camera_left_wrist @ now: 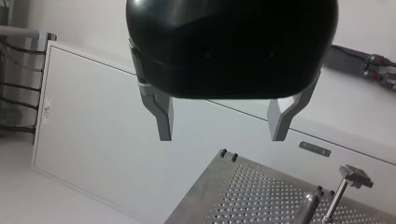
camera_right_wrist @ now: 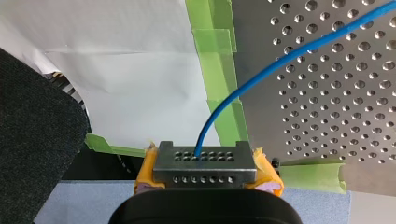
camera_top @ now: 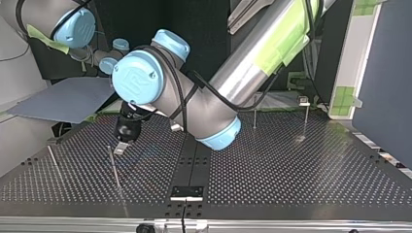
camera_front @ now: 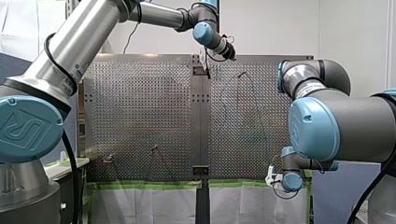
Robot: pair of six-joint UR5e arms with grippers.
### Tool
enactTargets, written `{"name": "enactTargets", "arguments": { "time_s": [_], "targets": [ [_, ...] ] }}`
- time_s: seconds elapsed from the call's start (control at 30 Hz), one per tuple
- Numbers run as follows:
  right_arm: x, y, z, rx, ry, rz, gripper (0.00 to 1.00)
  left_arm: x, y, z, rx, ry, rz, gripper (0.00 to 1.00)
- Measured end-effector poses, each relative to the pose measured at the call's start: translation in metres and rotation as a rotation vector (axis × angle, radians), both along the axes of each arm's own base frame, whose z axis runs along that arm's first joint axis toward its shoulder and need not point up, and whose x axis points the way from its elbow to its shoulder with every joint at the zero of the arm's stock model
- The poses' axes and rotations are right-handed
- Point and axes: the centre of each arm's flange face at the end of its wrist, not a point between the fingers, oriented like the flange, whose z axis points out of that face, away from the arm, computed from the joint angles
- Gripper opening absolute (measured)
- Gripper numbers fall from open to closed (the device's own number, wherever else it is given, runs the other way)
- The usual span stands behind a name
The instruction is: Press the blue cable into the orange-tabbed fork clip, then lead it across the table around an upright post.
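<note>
Perforated table [camera_right_wrist: 327, 93], blue cable [camera_right_wrist: 280, 59], green tape [camera_right_wrist: 217, 56], white wall [camera_front: 280, 28]

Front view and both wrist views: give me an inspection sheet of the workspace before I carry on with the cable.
Surface: perforated table, bare metal, green tape along its edge.
Job's things: blue cable runs over the table; upright posts stand on it; orange-tabbed clip not made out.
Clutter: nothing seen.
Grippers: left gripper open, empty; right gripper, yellow pads, shut on a perforated metal block that the blue cable runs into.
Cables: only the blue cable on the table.
Surroundings: white wall beyond the table.
</note>
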Motion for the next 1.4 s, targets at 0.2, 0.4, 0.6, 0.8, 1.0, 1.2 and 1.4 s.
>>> {"name": "enactTargets", "arguments": {
  "time_s": [0.2, 0.4, 0.6, 0.8, 1.0, 1.2, 1.4],
  "targets": [
    [0.0, 0.0, 0.0, 0.002, 0.001, 0.001, 0.0, -0.001, -0.006, -0.009, 0.008, 0.02, -0.05, 1.0],
    [0.0, 0.0, 0.0, 0.002, 0.0, 0.001, 0.0, 0.0, -0.017, -0.042, 0.074, 0.075, -0.087, 1.0],
    [0.0, 0.0, 0.0, 0.002, 0.0, 0.001, 0.0, 0.006, -0.018, -0.063, 0.146, 0.085, -0.056, 1.0],
    [0.0, 0.0, 0.0, 0.002, 0.0, 0.001, 0.0, 0.007, -0.016, -0.064, 0.174, 0.064, -0.019, 1.0],
    [0.001, 0.0, 0.0, 0.002, 0.0, 0.004, 0.0, 0.007, -0.018, -0.064, 0.174, 0.055, -0.01, 1.0],
    [0.001, 0.0, 0.0, 0.002, -0.001, 0.004, 0.0, 0.007, -0.017, -0.064, 0.178, 0.053, 0.003, 1.0],
    [0.001, 0.001, 0.0, 0.002, -0.001, 0.005, 0.0, 0.006, -0.013, -0.065, 0.196, 0.066, 0.031, 1.0]
  ]
}}
